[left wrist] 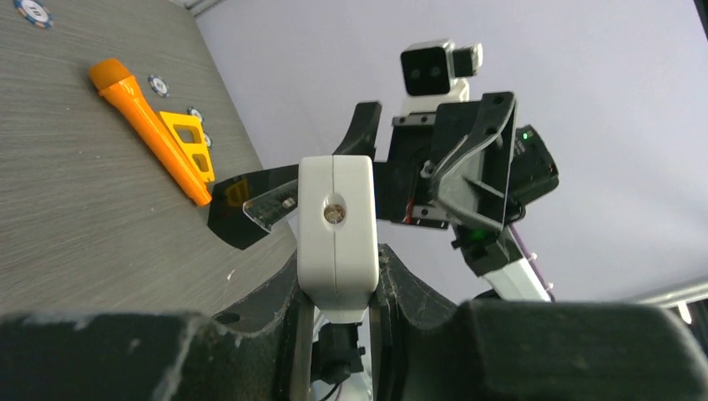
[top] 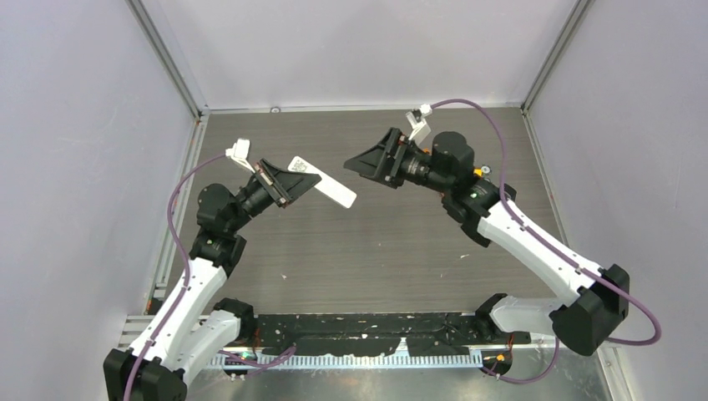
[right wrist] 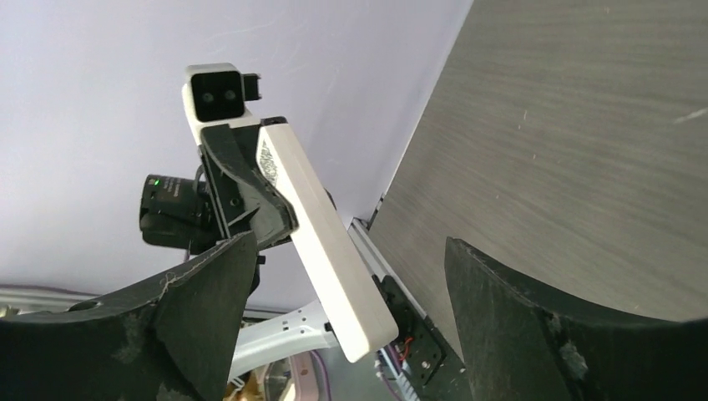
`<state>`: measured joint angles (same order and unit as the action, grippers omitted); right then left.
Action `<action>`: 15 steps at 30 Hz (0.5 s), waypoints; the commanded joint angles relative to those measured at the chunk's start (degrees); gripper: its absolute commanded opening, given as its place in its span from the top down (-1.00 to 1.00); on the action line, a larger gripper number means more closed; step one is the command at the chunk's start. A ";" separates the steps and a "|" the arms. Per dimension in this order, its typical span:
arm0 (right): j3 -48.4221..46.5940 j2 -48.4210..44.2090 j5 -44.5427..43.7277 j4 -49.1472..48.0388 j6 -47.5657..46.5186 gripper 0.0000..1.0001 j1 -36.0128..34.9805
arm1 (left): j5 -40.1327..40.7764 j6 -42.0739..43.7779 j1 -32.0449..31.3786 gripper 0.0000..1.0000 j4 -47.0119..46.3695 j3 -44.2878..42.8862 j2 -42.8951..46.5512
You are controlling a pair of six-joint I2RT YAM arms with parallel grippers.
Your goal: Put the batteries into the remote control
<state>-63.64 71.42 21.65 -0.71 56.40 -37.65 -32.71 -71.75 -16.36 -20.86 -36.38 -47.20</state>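
My left gripper (top: 292,180) is shut on the middle of the white remote control (top: 330,185) and holds it in the air above the table. The bar slants right and toward the near side, past my right gripper (top: 361,163). The left wrist view shows the remote's end (left wrist: 336,225) sticking out above the fingers (left wrist: 417,288) that clamp it. The right gripper (right wrist: 349,251) is open and empty, and faces the remote from close by without touching it. The batteries are not in view.
In the left wrist view an orange microphone (left wrist: 150,129), a small yellow piece (left wrist: 188,142) and small round discs (left wrist: 159,83) lie on the dark wood-grain table (left wrist: 75,217). White enclosure walls stand on the far side and both sides.
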 commanded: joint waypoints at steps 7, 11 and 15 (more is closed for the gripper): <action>-7.23 -3.24 27.08 12.33 -31.44 -0.78 5.63 | -20.47 11.62 0.69 1.00 -0.52 -8.75 -3.17; -10.05 -2.71 31.54 18.85 -39.45 -0.77 5.21 | -25.81 13.40 0.67 1.00 -1.48 -10.65 -4.77; -10.58 -2.82 32.31 17.71 -40.80 -0.78 2.39 | -28.49 14.77 0.69 1.00 -2.23 -12.06 -5.22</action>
<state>-71.29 68.90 49.08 14.83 22.48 -32.93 -54.87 -60.10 -15.99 -20.32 -45.08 -52.25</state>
